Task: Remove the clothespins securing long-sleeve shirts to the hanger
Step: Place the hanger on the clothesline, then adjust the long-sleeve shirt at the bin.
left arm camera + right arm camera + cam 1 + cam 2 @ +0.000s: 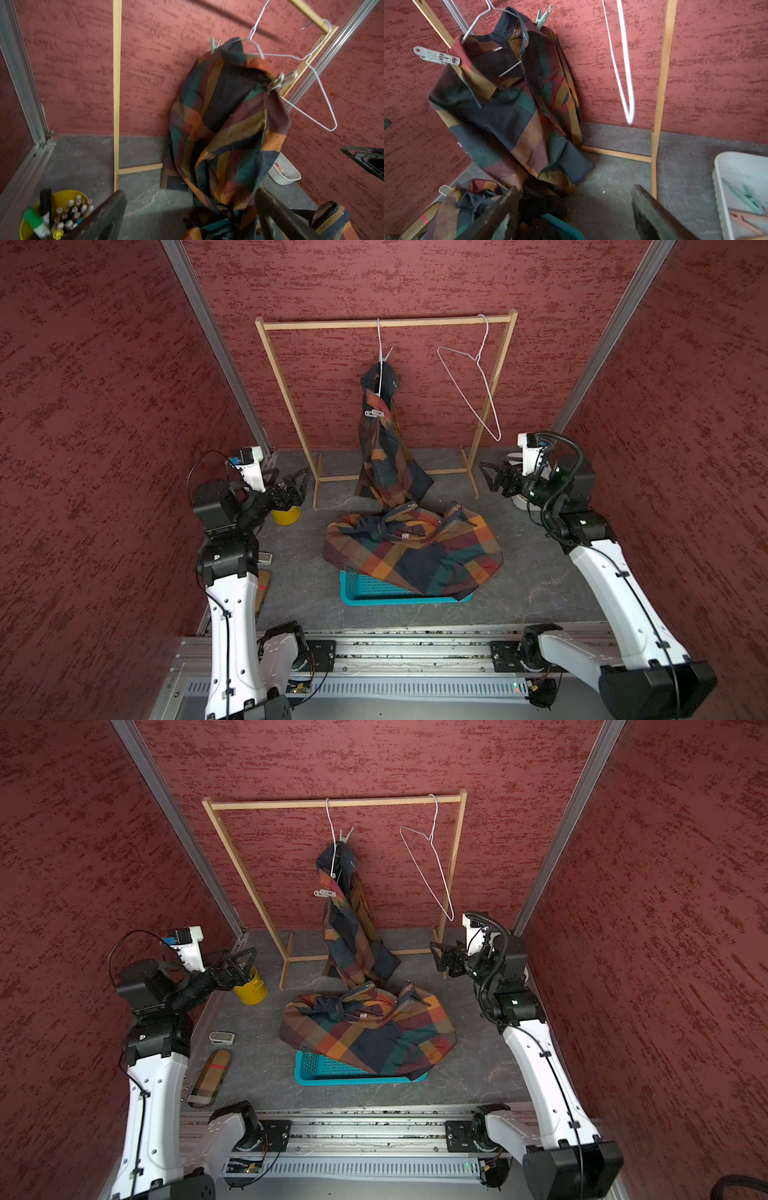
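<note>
Two clothespins pin the hanging long-sleeve shirt to its wire hanger on the wooden rack at the back of the bench. Whichever is taken next is best gripped across its free tail ends, so that the squeeze opens its mouth. It should then be drawn off along its own length rather than sideways, lest the light hanger be swung or unhooked.

The right gripper is spread wide with nothing in it, beside the white tub where mint and pink pegs lie. The left gripper is likewise wide open and empty, near the yellow cup.

The whitish-grey clothespin is clamped on one shoulder and juts out sideways. The mint clothespin is pinched at the other shoulder and points upward. The plaid cloth is judged limp and likely to slide once both are off. A second shirt is draped over the teal basket.
</note>
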Controlling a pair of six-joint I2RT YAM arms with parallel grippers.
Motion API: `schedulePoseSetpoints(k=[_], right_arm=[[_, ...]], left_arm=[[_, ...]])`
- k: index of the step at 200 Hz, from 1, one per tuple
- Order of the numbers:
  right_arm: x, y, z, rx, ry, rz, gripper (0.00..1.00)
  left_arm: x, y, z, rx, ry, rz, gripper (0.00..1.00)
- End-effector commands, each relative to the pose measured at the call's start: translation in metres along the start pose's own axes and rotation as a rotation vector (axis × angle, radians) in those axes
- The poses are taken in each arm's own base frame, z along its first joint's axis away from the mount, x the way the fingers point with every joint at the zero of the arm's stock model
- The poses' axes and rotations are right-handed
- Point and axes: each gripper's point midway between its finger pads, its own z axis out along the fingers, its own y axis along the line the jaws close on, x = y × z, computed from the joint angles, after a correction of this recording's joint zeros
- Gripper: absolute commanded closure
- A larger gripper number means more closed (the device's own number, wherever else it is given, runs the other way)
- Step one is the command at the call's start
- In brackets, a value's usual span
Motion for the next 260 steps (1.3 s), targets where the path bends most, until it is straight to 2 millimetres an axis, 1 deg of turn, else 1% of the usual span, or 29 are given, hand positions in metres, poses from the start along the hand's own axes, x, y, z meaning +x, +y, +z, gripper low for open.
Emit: schedulePoseSetpoints(k=[1, 33, 47, 67, 84, 99, 113, 119, 128, 136, 149, 156, 163, 170, 172, 180, 198, 220, 241, 260], right_arm=[[0.02, 0.001, -0.016, 0.024, 0.036, 0.01, 0.15], [0.066, 0.002, -0.023, 0.03, 0.133, 0.054, 0.17], [0.085, 0.005, -0.024, 0.015, 0.172, 0.079, 0.18], [0.111, 0.013, -0.025, -0.007, 0.236, 0.102, 0.19], [0.126, 0.02, -0.024, -0.023, 0.26, 0.118, 0.19], [0.141, 0.027, -0.02, -0.052, 0.282, 0.139, 0.23], [0.154, 0.035, -0.015, -0.089, 0.309, 0.155, 0.33], [0.158, 0.04, -0.013, -0.109, 0.313, 0.157, 0.41], [0.162, 0.047, -0.009, -0.138, 0.318, 0.157, 0.58], [0.164, 0.052, -0.006, -0.155, 0.325, 0.154, 0.68], [0.161, 0.063, -0.002, -0.199, 0.321, 0.146, 0.81], [0.158, 0.071, 0.0, -0.227, 0.313, 0.144, 0.87], [0.153, 0.079, 0.002, -0.259, 0.298, 0.142, 0.91], [0.149, 0.087, 0.003, -0.289, 0.291, 0.142, 0.93], [0.149, 0.089, 0.004, -0.297, 0.29, 0.142, 0.96], [0.147, 0.098, 0.005, -0.33, 0.287, 0.139, 0.99], [0.15, 0.116, 0.009, -0.379, 0.302, 0.133, 1.0], [0.166, 0.139, 0.016, -0.449, 0.328, 0.153, 1.0], [0.193, 0.161, 0.024, -0.502, 0.385, 0.174, 1.0], [0.222, 0.167, 0.032, -0.502, 0.438, 0.193, 1.0]], left_arm=[[0.046, 0.006, 0.007, -0.068, 0.137, -0.073, 0.02], [0.094, 0.008, 0.016, -0.121, 0.256, -0.129, 0.03], [0.107, 0.007, 0.015, -0.127, 0.279, -0.162, 0.03], [0.119, 0.005, 0.014, -0.135, 0.302, -0.177, 0.04], [0.133, 0.006, 0.016, -0.159, 0.342, -0.18, 0.04], [0.148, 0.004, 0.021, -0.148, 0.382, -0.193, 0.05], [0.161, -0.003, 0.025, -0.121, 0.409, -0.199, 0.05], [0.166, -0.005, 0.027, -0.11, 0.414, -0.201, 0.06], [0.174, -0.008, 0.03, -0.092, 0.422, -0.207, 0.08], [0.182, -0.01, 0.032, -0.082, 0.437, -0.219, 0.11], [0.19, -0.011, 0.036, -0.066, 0.454, -0.234, 0.16], [0.194, -0.013, 0.038, -0.055, 0.46, -0.237, 0.21], [0.197, -0.016, 0.04, -0.038, 0.468, -0.242, 0.24], [0.199, -0.019, 0.042, -0.027, 0.472, -0.244, 0.25], [0.199, -0.02, 0.043, -0.024, 0.472, -0.243, 0.25], [0.202, -0.023, 0.045, -0.015, 0.477, -0.243, 0.25], [0.208, -0.029, 0.049, 0.01, 0.485, -0.244, 0.25], [0.214, -0.039, 0.053, 0.042, 0.497, -0.241, 0.25], [0.217, -0.049, 0.055, 0.075, 0.5, -0.238, 0.25], [0.222, -0.061, 0.058, 0.118, 0.498, -0.241, 0.25]])
